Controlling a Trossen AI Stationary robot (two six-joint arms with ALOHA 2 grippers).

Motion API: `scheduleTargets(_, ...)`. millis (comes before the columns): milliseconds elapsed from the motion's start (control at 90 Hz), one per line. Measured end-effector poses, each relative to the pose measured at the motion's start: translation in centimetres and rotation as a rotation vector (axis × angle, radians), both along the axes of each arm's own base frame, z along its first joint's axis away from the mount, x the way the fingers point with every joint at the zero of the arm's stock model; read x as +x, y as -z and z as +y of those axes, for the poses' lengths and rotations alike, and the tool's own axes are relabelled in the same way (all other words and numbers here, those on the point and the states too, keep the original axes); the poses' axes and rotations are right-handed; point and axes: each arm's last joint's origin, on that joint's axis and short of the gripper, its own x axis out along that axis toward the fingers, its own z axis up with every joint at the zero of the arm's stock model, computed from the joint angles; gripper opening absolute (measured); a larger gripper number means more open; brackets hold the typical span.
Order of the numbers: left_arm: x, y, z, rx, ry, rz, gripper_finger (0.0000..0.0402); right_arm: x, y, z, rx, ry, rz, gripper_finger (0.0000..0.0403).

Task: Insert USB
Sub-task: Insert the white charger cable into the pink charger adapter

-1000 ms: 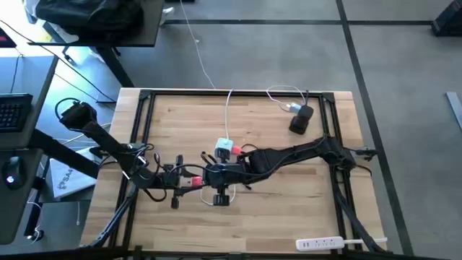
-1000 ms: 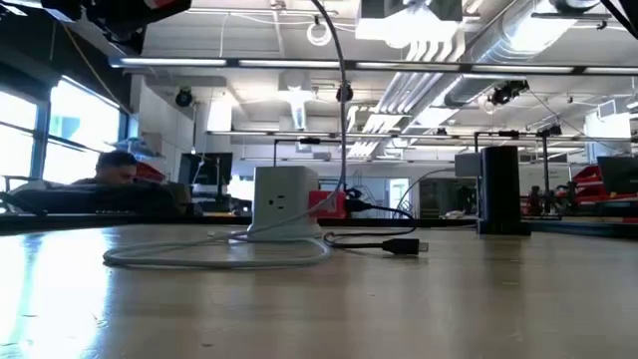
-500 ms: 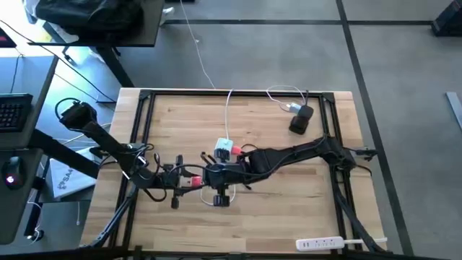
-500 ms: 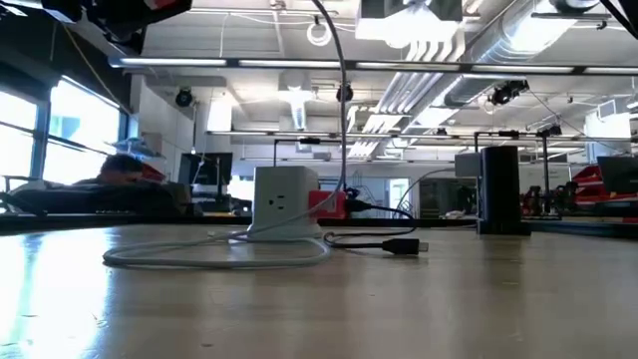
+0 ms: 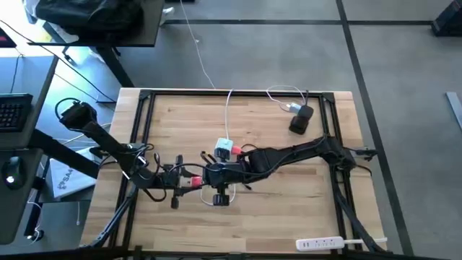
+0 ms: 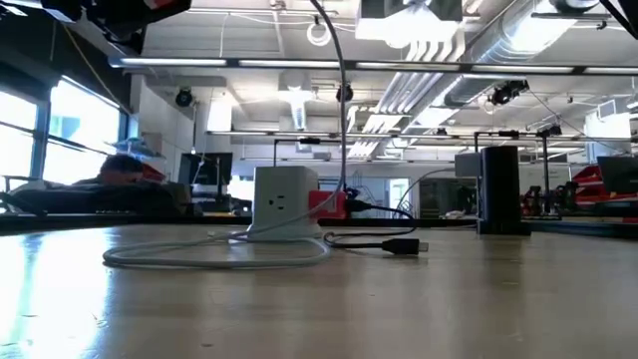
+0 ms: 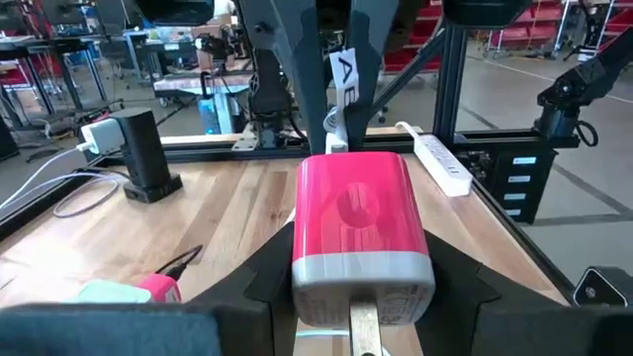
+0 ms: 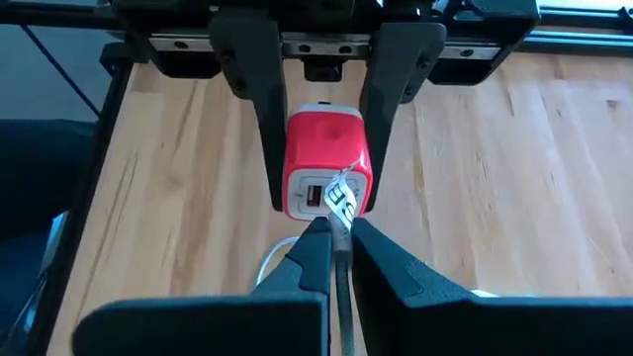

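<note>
As things stand: the insertion does not look done. The USB (image 6: 327,204) is the tagged connector in my right end effector, at the red block's port.
My left end effector (image 7: 361,282): pinching a red block (image 7: 356,227) near the white charger cube, clear of the desk.
My right end effector (image 8: 336,229): pressed together on a thin tagged connector (image 8: 341,198), its tip at the port in the red block's face. I cannot tell if it is seated.
Left to do: by my judgement, the USB may still have to be pushed fully into the red block's port. My right end effector holds it.
USB's look: thin connector on a cable, with a white printed tag.
</note>
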Motion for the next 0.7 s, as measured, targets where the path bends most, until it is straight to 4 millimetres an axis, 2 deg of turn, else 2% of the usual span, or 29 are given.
scheduleTargets(700,0.02,-0.16,0.00,0.003,-0.001,-0.016,0.0120,0.02,-0.01,0.07,0.021,-0.019,0.003,0.0000)
